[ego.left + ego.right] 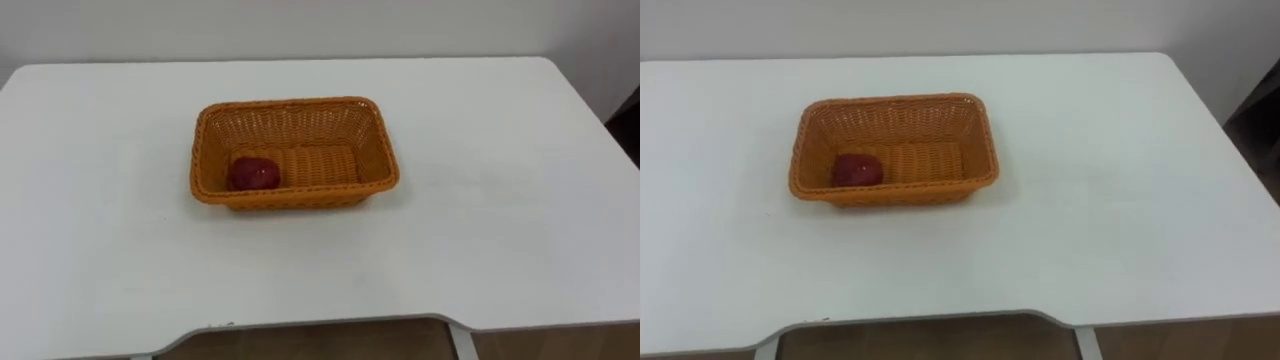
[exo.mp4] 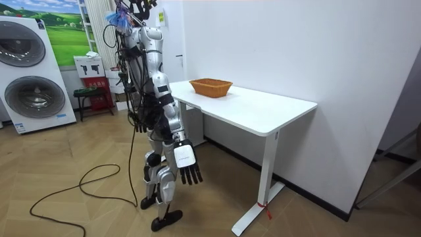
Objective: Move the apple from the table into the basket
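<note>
Over at the 9 o'clock end of the wicker basket (image 1: 290,104) is where the apple (image 1: 252,174) sits, down on the basket floor and tucked against the short wall and the near long wall. The basket is on the white desk (image 1: 500,200), a bit toward 9 o'clock of the desk's middle, with its long axis running 9 to 3.

From the room view, the robot stands upright at the desk's long edge, facing it. Its right hand (image 2: 189,172) hangs low beside its leg, well below the desktop, with fingers relaxed and pointing down, holding nothing.

So the relation that matters is that the apple is up and forward from that hand, roughly 11 o'clock from where the robot looks. It lies left of the centre line, so my guess is the left side has the shorter reach. The right arm would have to cross over the whole length of the basket.

As for which way the apple points, honestly I can't tell. It reads as a dark red roundish lump with no stem or dimple I can make out, so there's no real long axis to line up with. Any reach probably has to come from above, since the basket walls box it in on two sides.
</note>
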`<state>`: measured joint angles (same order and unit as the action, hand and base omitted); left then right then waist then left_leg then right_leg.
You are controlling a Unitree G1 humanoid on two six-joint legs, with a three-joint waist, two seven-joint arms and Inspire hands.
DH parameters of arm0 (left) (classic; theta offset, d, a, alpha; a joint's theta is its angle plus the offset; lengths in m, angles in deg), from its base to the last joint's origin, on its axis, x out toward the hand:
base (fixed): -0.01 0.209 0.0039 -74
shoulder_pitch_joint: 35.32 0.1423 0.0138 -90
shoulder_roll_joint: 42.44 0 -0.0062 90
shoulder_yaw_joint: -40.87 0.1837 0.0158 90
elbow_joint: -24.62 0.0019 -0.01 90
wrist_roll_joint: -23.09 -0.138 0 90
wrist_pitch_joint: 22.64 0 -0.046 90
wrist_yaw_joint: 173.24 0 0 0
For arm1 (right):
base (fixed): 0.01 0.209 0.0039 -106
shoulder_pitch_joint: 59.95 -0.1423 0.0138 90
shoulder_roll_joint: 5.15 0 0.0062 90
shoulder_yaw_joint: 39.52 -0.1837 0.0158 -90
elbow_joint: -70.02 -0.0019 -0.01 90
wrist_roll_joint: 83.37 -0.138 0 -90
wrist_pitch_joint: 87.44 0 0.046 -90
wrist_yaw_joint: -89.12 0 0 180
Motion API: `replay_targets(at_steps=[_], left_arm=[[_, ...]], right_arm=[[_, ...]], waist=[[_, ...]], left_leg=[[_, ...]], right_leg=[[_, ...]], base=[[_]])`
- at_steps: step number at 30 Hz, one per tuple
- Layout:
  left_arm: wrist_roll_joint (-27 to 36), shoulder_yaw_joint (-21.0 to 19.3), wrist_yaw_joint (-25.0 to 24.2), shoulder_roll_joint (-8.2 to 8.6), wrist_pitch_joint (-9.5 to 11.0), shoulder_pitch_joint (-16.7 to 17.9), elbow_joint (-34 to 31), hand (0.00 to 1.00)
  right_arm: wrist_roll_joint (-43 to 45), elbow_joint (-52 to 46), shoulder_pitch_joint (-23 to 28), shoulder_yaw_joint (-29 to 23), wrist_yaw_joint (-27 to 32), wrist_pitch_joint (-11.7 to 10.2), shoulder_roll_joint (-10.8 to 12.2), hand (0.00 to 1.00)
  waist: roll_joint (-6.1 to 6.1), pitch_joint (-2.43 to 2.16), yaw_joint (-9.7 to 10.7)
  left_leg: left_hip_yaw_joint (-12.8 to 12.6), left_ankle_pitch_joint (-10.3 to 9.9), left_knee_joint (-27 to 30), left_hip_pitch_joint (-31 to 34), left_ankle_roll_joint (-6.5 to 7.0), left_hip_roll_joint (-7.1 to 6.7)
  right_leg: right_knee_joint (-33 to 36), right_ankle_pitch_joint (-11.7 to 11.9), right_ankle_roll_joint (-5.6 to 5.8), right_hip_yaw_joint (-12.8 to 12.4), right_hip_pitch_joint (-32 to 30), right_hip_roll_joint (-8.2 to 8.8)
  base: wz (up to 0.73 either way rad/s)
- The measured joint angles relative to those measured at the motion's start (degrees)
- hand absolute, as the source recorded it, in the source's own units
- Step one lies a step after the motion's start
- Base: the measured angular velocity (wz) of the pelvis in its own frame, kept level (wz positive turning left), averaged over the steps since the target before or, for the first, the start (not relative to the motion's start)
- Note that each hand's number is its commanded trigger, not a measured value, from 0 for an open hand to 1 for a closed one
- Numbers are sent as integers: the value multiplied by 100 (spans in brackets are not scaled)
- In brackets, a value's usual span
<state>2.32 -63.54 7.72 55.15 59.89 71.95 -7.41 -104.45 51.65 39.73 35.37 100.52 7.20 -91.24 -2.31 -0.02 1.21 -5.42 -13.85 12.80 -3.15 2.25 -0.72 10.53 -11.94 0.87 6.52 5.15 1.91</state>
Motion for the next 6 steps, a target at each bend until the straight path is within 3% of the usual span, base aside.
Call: replay_targets(at_steps=[1,6], left_arm=[[-12,-1,-1,5,-11,-5,43,0],[-10,32,-24,103,-73,-31,249,0]], right_arm=[[186,32,-2,62,-97,37,30,0],[808,207,-63,498,-359,61,118,0]], waist=[[46,-15,-3],[184,26,-7]], left_leg=[[19,-5,1,4,-3,-4],[68,-19,2,-65,-9,-4]], right_leg=[[-1,0,0,19,20,-2],[6,0,0,86,125,-2]], base=[[10],[3]])
